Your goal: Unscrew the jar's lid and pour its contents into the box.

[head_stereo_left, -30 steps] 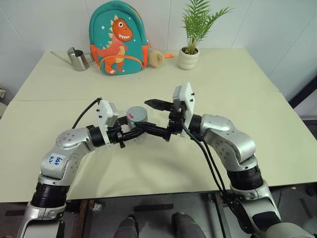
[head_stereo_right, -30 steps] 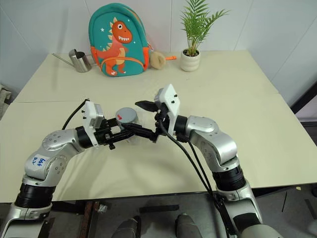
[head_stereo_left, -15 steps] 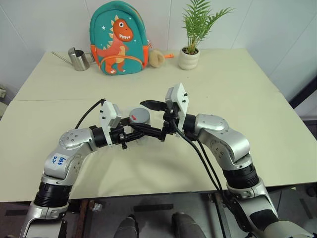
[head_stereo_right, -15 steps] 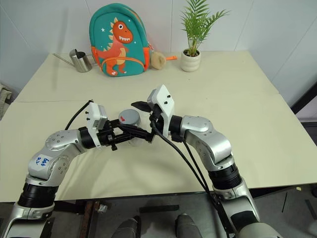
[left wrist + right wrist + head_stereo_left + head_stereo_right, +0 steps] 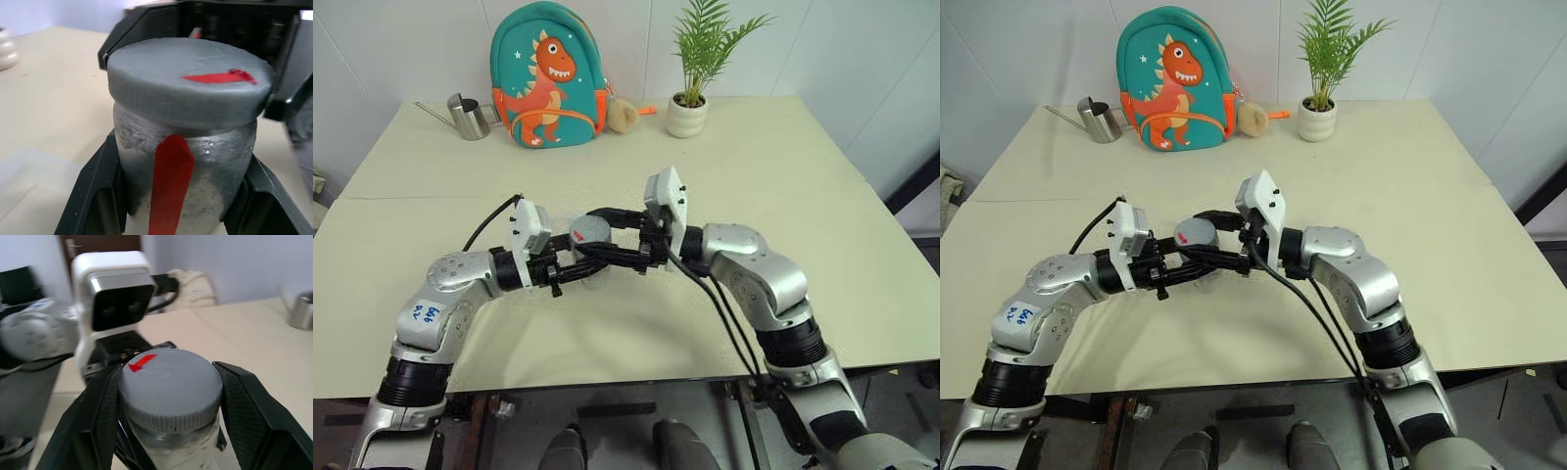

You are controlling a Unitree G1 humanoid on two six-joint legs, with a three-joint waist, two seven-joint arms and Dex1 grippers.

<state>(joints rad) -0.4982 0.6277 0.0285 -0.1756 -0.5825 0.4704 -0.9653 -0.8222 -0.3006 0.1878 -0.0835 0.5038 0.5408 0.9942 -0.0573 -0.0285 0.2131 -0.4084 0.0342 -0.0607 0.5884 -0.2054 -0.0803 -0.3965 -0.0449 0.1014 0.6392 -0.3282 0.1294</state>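
- Since a moment ago, the right gripper point(image 5: 599, 229) has shut: its two black fingers stood wide apart on each side of the lid point(image 5: 590, 232), and now they squeeze the lid's rim, one at 12 o'clock and one at 6 o'clock of it in the head views.
- Nothing else has moved much. The left gripper point(image 5: 182, 215) is clamped on the jar point(image 5: 188, 166), just under the lid, as it was before.
- So both tools are clamped: left on the jar's body, right on the lid.
- The jar is held up in the air over the middle of the table point(image 5: 783, 166), between the two arms. It stands about upright.
- The lid is still on. It is grey with a red mark point(image 5: 142, 362) on top. A red strip point(image 5: 168, 186) runs down the jar's side.
- The box point(image 5: 34, 181) looks to be the pale, see-through shape lying on the table below the jar, at about 7 o'clock of it in the left wrist view.
- What is inside the jar I cannot see.
- The step now is twisting the lid off, I think. To do it well, the left gripper should keep the jar still and upright, so nothing spills.
- The right one should turn flat around the lid's middle, not pull sideways, and squeeze enough so the ridged rim does not slip.
- Far off at 11 o'clock stands a steel watering can point(image 5: 467, 117), with a dinosaur backpack point(image 5: 547, 76) at 12 o'clock and a potted plant point(image 5: 689, 90) at 1 o'clock.
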